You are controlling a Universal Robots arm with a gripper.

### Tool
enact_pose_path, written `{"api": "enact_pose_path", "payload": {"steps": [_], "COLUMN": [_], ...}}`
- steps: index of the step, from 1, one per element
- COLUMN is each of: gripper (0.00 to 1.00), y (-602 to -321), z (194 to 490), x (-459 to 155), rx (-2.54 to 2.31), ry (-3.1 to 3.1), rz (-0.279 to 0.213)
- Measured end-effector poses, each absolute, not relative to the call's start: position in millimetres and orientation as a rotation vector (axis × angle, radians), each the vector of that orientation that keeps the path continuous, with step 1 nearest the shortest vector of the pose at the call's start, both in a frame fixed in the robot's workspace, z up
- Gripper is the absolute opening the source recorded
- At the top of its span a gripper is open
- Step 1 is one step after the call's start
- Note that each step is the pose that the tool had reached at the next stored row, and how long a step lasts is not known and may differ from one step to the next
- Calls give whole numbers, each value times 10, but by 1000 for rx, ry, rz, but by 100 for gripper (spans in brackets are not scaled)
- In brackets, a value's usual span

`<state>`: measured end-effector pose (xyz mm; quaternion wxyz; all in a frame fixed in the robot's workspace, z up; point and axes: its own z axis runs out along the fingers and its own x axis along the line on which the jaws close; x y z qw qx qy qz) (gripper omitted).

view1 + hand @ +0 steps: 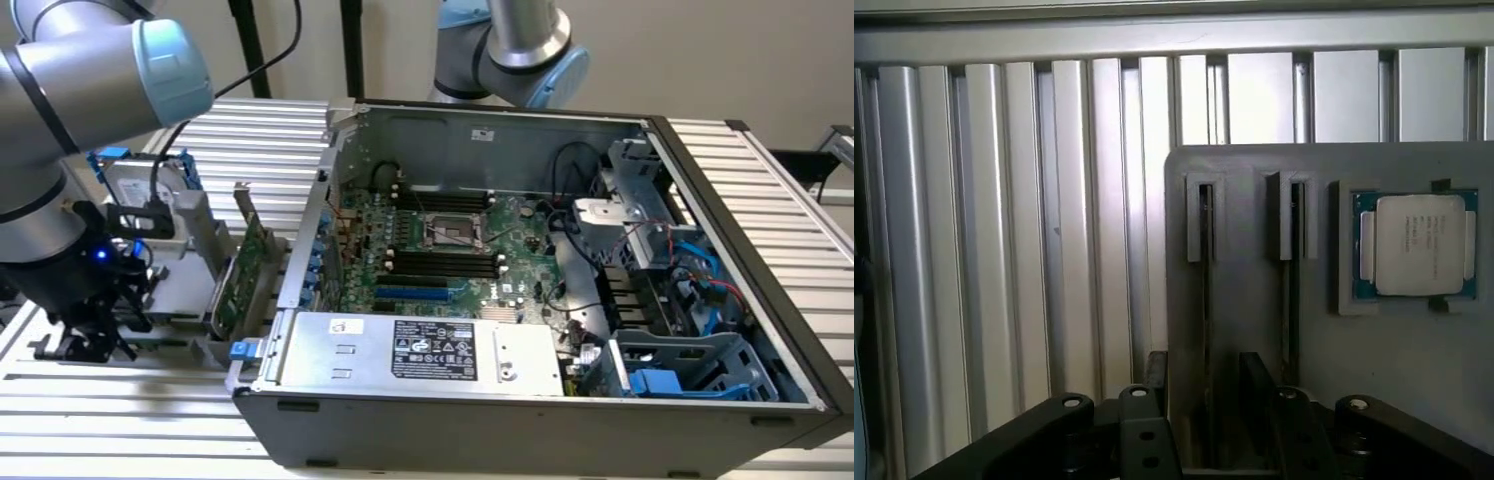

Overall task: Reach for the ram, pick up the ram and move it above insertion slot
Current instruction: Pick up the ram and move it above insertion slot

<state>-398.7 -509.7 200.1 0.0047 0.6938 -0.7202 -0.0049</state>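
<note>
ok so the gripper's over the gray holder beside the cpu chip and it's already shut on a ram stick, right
Not shut: the gripper is open and holds nothing. The wrist view shows its fingers apart, either side of a ram stick standing in the gray holder. The rest is right: over the holder, beside the cpu chip.

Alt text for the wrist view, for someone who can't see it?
The open end effector hangs over a grey holder with two narrow slots and a processor chip seated in a square recess. The holder rests on a ribbed metal table.
</note>
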Motion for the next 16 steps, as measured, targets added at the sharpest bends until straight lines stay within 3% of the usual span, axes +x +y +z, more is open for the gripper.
{"api": "enact_pose_path", "payload": {"steps": [9,11,14,16], "gripper": [42,40,27,27], "y": [-5063,-5057,-5053,-5050], "z": [1985,1983,1980,1979], "x": [-3986,-3986,-3987,-3987], "rx": [2178,2178,2178,2178], "ry": [-2252,-2252,-2251,-2250], "rz": [-17,-18,-19,-19]}}
